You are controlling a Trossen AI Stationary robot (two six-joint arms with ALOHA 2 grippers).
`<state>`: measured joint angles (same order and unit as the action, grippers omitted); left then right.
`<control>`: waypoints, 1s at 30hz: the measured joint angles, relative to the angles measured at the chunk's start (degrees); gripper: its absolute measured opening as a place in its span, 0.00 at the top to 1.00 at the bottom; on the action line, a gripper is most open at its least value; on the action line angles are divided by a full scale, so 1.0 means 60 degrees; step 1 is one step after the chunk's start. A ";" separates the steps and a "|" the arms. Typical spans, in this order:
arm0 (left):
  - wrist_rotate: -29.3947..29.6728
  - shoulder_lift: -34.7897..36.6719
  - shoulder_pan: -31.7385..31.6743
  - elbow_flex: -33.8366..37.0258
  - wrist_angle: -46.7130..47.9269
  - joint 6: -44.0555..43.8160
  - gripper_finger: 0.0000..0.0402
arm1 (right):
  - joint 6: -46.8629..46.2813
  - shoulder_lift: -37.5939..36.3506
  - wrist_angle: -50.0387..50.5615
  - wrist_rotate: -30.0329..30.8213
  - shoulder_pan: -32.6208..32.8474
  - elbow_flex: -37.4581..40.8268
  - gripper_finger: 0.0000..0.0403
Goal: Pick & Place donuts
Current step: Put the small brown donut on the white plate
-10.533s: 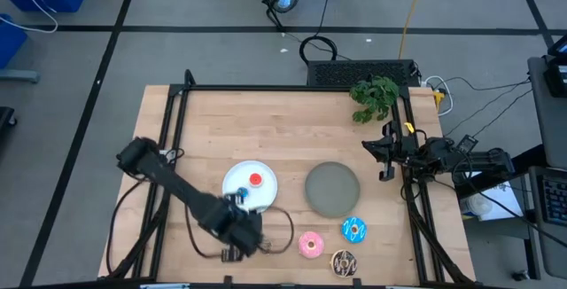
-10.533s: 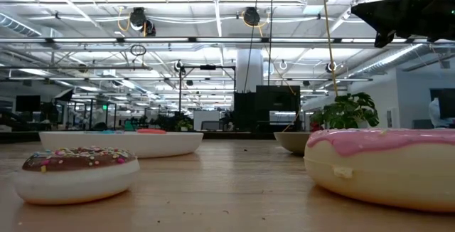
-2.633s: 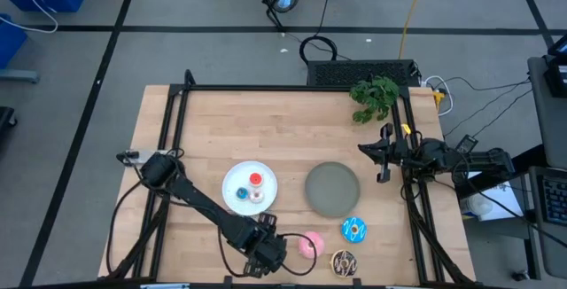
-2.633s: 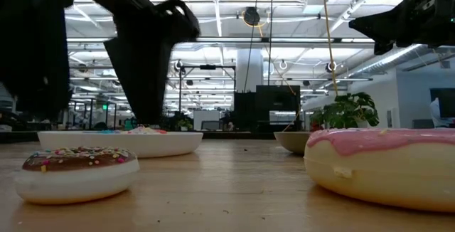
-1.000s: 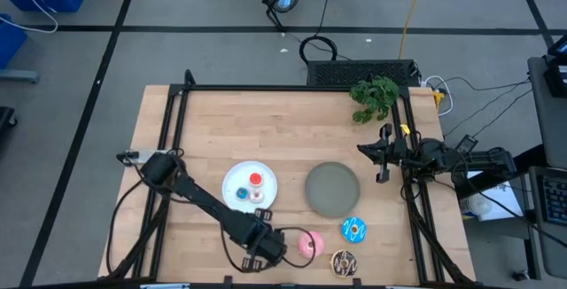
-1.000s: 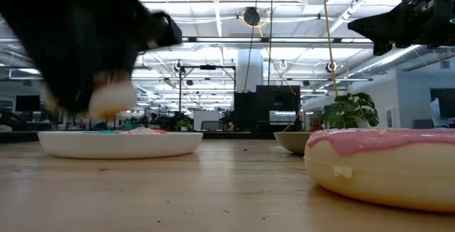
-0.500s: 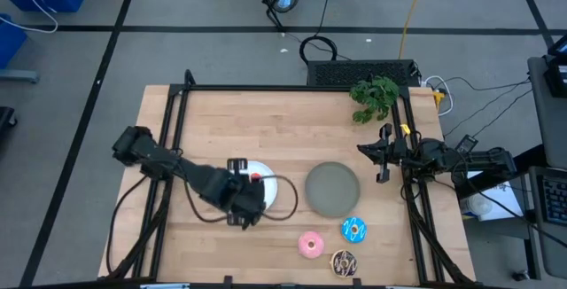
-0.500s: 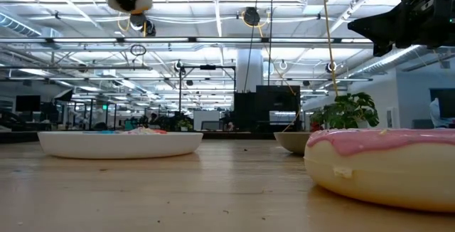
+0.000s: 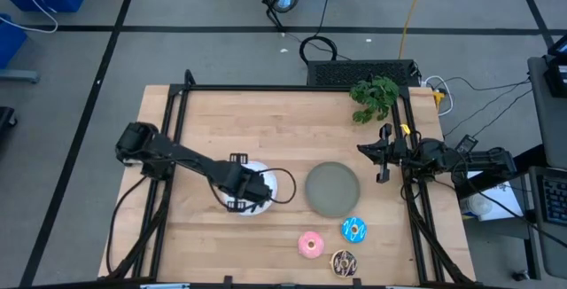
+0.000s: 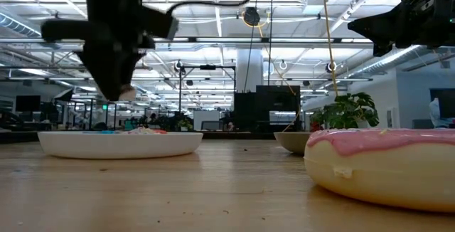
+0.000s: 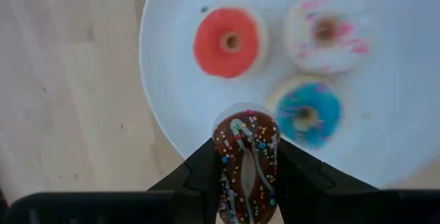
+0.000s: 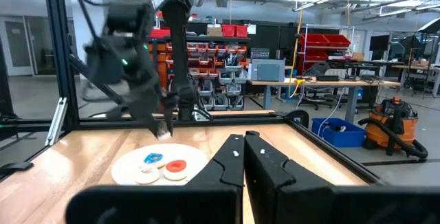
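Bright overhead ceiling strips; soft shadows; left wrist view blurred; low foreground defocused.

Left tool [image 9: 251,189] covers most of white plate [image 9: 283,183] in high view; tiny donuts on it hidden there.

Low view: plate contents only slivers above rim, colours barely readable.

Pink donut [image 10: 384,164] cut off at 3 o'clock edge of low view (looms close to lens).

Tiny brown donut [image 11: 245,157] in left wrist view: lower part runs off 6 o'clock edge, sides masked by fingers [image 11: 201,176].

Tiny white donut [image 11: 326,29] blurred there.
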<state>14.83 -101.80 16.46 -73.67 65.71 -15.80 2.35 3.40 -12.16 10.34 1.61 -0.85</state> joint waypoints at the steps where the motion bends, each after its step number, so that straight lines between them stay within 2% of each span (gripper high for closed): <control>1: -0.0015 0.0000 -0.0093 0.0202 -0.0174 0.0017 0.70 | 0.0000 0.0000 0.0000 0.0000 -0.0001 -0.0001 1.00; 8: -0.0511 0.0004 -0.0505 0.0950 -0.1739 0.0155 0.70 | -0.0022 0.0000 -0.0004 0.0001 -0.0003 -0.0002 1.00; 19: -0.0766 0.0004 -0.0735 0.1506 -0.2118 0.0355 0.69 | -0.0025 0.0000 -0.0029 -0.0003 0.0000 0.0001 1.00; 22: -0.0758 0.0004 -0.0735 0.1609 -0.2199 0.0359 0.64 | -0.0026 0.0000 -0.0033 -0.0007 -0.0002 0.0001 1.00; 30: -0.0724 0.0004 -0.0751 0.1685 -0.2173 0.0450 0.41 | -0.0029 0.0000 -0.0076 -0.0010 -0.0003 -0.0002 1.00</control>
<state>10.49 -101.78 11.96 -63.56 52.67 -13.10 2.17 3.40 -12.62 10.28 1.59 -0.86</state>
